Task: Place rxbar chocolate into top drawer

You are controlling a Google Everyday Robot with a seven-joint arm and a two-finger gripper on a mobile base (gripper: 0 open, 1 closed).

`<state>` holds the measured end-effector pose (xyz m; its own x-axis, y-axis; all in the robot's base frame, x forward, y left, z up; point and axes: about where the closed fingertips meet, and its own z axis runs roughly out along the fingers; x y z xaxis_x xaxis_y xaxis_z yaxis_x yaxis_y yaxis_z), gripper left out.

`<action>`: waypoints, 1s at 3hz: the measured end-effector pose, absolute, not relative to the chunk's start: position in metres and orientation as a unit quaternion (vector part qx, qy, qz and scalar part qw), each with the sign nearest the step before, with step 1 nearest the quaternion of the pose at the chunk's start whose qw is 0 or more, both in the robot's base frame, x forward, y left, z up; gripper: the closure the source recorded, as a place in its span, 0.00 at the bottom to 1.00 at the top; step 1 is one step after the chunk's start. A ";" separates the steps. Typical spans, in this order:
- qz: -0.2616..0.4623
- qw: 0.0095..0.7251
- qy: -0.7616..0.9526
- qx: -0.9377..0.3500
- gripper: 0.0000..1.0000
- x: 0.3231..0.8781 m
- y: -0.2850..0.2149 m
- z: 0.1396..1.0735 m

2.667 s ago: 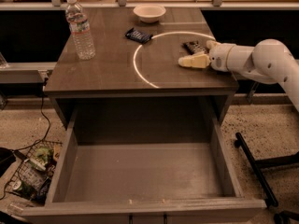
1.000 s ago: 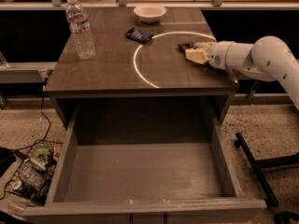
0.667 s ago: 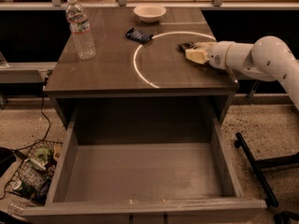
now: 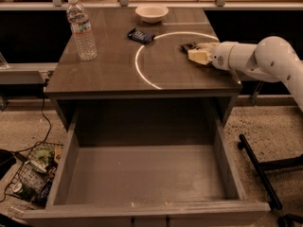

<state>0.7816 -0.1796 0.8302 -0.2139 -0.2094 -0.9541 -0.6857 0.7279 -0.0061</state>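
Observation:
The rxbar chocolate is a small black wrapper lying on the right side of the table top, only partly in view at the tip of my gripper. My gripper reaches in low over the table from the right, and its pale tip is right against the bar. The top drawer is pulled fully out below the table top, and its flat bottom is bare.
A dark bluish wrapper lies near the table's middle back. A white bowl stands at the back and a water bottle at the back left. A white circle is marked on the table. A wire basket of litter sits on the floor at left.
Since 2.7 s ago my gripper has moved a little toward the back of the table, up to the black bar. Over the last second it has stayed almost still.

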 end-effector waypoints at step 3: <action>0.105 0.571 0.691 -0.430 1.00 0.735 -0.153 0.992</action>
